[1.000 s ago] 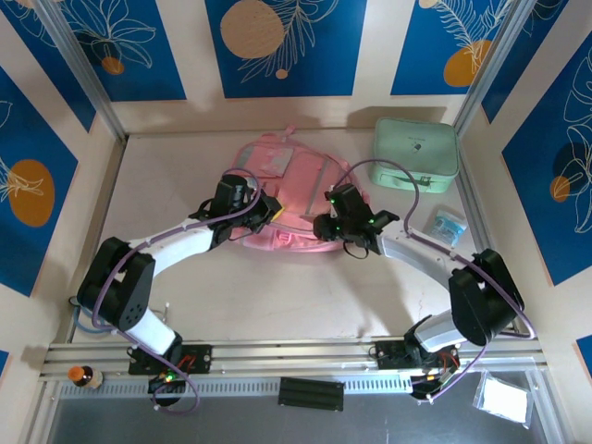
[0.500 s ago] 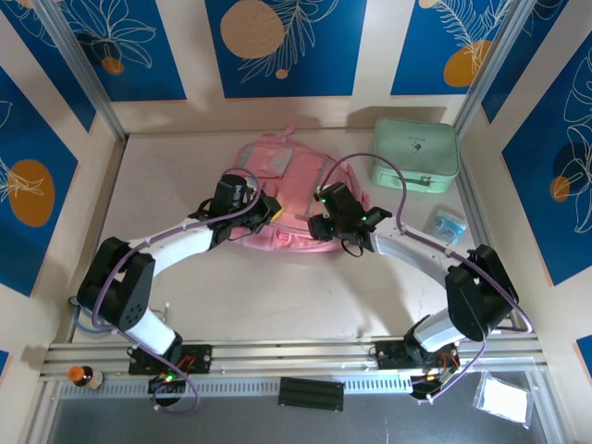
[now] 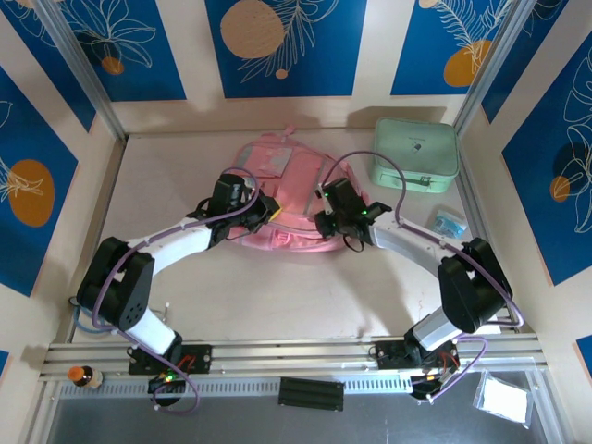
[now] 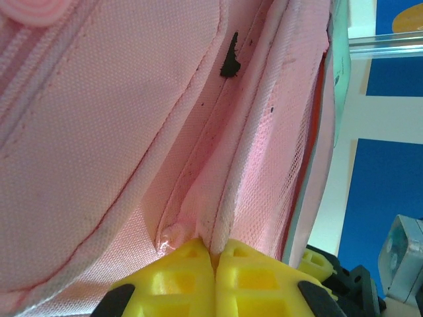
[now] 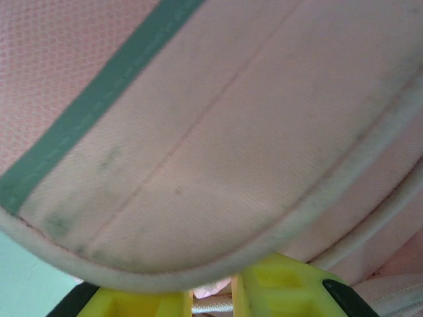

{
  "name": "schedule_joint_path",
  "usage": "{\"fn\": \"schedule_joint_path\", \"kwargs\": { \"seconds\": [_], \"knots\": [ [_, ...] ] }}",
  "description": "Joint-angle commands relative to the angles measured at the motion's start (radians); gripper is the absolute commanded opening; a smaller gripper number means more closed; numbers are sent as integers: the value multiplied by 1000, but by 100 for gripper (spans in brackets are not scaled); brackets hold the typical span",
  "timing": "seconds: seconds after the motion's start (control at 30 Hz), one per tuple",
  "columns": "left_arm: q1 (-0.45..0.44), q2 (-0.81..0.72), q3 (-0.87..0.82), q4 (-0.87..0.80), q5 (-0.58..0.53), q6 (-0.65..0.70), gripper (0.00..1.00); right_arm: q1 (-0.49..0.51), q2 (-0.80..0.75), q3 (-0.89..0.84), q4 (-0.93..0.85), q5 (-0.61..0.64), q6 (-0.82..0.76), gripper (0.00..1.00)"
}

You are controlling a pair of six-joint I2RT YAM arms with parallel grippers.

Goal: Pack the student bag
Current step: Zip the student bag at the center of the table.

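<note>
Toward the far middle of the desk (image 3: 277, 296) the bag (image 3: 287, 180) lies flat, front pockets up, with the mint case (image 3: 415, 154) near it on the right. Left claw (image 3: 268, 211) is at the bag's near left edge, pressed together on a piped seam, evidently to anchor or lift that side of the opening. Right claw (image 3: 322, 222) sits at the near right edge under a pocket flap (image 5: 218, 165). Its fingers (image 5: 277, 290) stand narrowly apart with something pale between, possibly zip teeth; whether it grips cannot be told. Judgement: both arms are working to open the bag, and packing has not visibly begun.
</note>
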Motion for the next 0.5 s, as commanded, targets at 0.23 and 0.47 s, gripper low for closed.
{"fn": "schedule_joint_path", "kwargs": {
  "seconds": [0.23, 0.47],
  "knots": [
    [60, -19, 2, -24, 10, 49, 0, -14, -10, 16, 23, -18, -87, 9],
    [119, -28, 33, -111, 19, 119, 0, 24, 0, 28, 38, -40, -131, 0]
  ]
}}
